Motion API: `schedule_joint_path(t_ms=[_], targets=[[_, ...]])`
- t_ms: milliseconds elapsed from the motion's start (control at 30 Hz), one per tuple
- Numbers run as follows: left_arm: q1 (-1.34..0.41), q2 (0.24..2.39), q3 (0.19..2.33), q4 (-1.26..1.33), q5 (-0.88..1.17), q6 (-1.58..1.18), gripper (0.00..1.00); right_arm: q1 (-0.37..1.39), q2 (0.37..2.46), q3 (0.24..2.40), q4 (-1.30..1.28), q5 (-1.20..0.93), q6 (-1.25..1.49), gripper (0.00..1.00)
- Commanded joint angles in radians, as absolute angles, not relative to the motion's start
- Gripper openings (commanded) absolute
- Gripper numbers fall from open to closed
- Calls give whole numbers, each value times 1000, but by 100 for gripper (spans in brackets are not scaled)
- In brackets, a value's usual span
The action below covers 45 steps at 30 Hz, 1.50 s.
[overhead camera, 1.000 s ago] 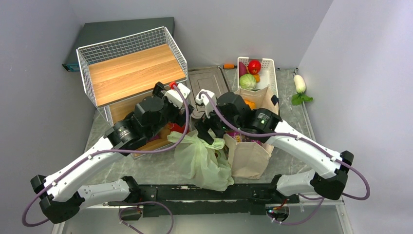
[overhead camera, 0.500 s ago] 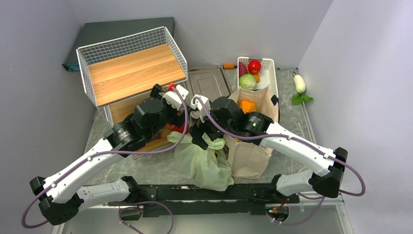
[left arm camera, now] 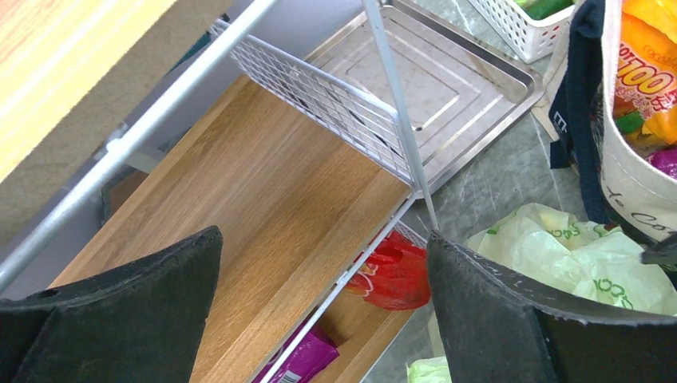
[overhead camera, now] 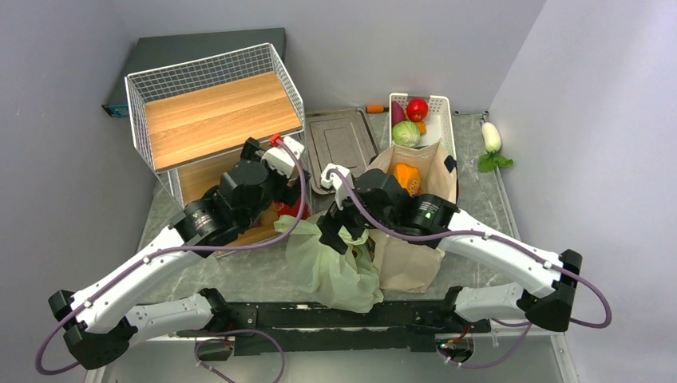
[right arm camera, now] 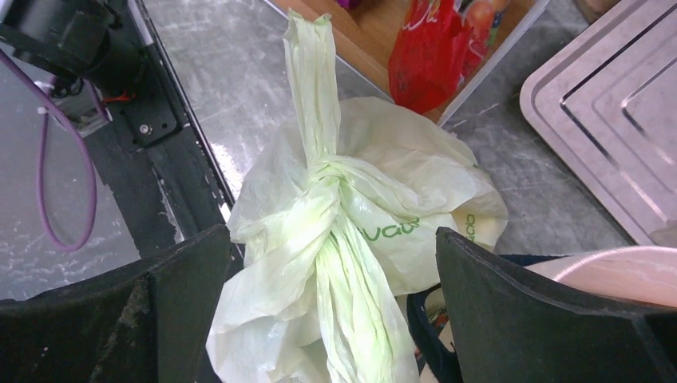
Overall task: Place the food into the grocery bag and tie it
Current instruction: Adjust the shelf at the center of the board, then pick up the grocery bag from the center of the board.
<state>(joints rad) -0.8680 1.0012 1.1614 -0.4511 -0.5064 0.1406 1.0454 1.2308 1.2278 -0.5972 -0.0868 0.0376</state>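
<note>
This is a robot laboratory test cell, arranged to look like a grocery corner. Plain pale grey walls close in a grey marbled table top on the left, far and right sides. A white and black left robot arm and a similar right robot arm stand on a black metal rail at the near edge. The props are household ones: a white wire shelf with wooden boards, a flat metal tray, and a white plastic basket holding a red tomato and a green cabbage.
</note>
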Motion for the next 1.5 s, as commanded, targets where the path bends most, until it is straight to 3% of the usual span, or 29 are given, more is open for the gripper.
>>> schedule_joint_path(t_ms=[0,400,700,833,1200,1333,1400,1467], targets=[[-821,970,1174,-328,-612,118,99,1051,1164,1230,-570,-80,46,100],[-811,916,1134,-268,-637,105,99,1051,1235,1221,-566,-113,45,99],[-811,902,1123,-253,-644,111,99,1061,1308,1195,-583,-134,60,88],[-810,904,1123,-254,-652,111,99,1064,1322,1195,-597,-130,63,75],[-810,904,1123,-255,-644,108,99,1071,1313,1199,-623,-133,47,15],[-810,904,1123,-254,-647,107,99,1071,1314,1215,-636,-140,40,10],[-809,902,1122,-254,-652,110,99,1071,1305,1225,-634,-159,37,0],[-810,901,1123,-252,-656,112,99,1070,1288,1247,-634,-187,36,0]])
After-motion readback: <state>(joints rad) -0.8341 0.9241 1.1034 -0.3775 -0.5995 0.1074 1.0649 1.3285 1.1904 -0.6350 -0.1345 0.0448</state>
